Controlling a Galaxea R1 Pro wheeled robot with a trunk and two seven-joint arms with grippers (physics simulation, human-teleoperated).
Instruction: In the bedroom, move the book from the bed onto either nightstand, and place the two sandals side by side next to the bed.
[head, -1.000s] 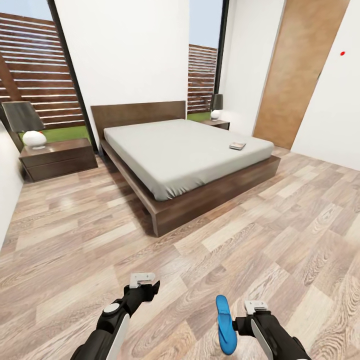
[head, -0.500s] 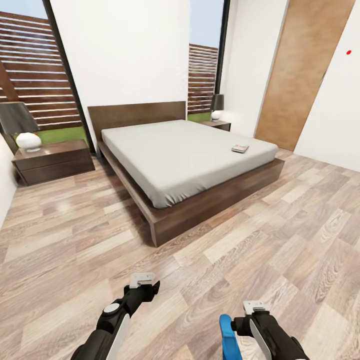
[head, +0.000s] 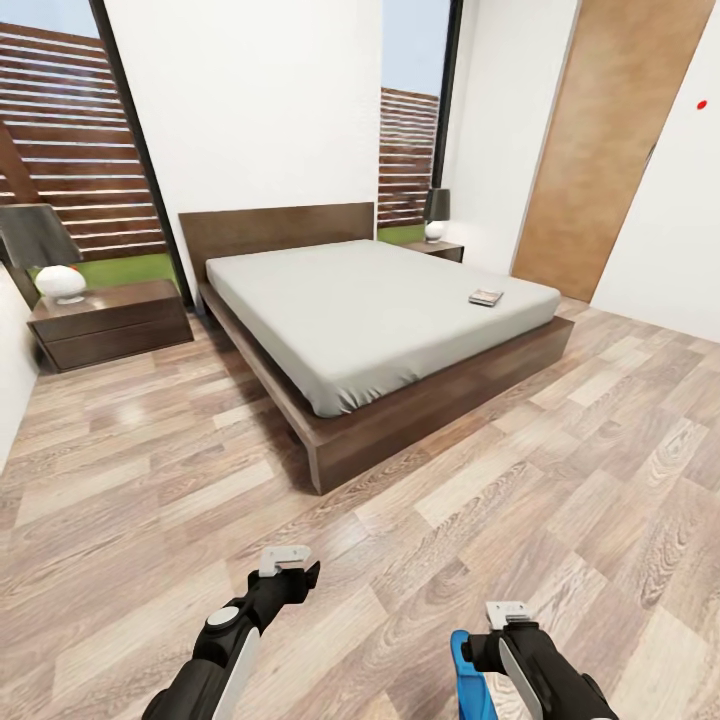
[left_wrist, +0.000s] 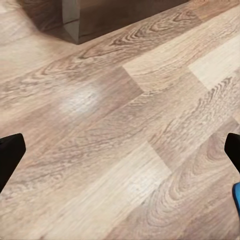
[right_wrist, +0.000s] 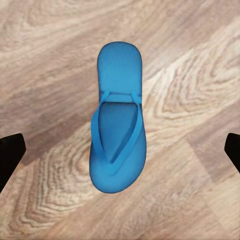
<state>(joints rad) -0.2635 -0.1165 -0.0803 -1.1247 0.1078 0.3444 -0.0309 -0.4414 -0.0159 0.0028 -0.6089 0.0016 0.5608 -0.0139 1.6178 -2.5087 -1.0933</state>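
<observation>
One blue sandal (right_wrist: 117, 130) lies flat on the wood floor, directly beneath my right gripper (right_wrist: 120, 150), which hangs open above it without touching. In the head view just its tip (head: 461, 668) peeks out at the bottom edge beside the right gripper (head: 495, 632). My left gripper (head: 298, 572) is open and empty over bare floor; a blue sliver (left_wrist: 237, 192) shows by one finger. The book (head: 486, 296) rests on the bed (head: 370, 310) near its right foot corner. A nightstand (head: 110, 320) stands left of the bed, another nightstand (head: 440, 248) at the far right.
Each nightstand carries a lamp (head: 60, 282). A wooden door (head: 600, 150) is in the right wall. The bed frame's near corner (head: 320, 455) juts toward me, and open plank floor lies between it and my arms.
The camera has shifted, so the sandal now sits lower, cut off by the head view's bottom edge. Both grippers keep their pose and stay open.
</observation>
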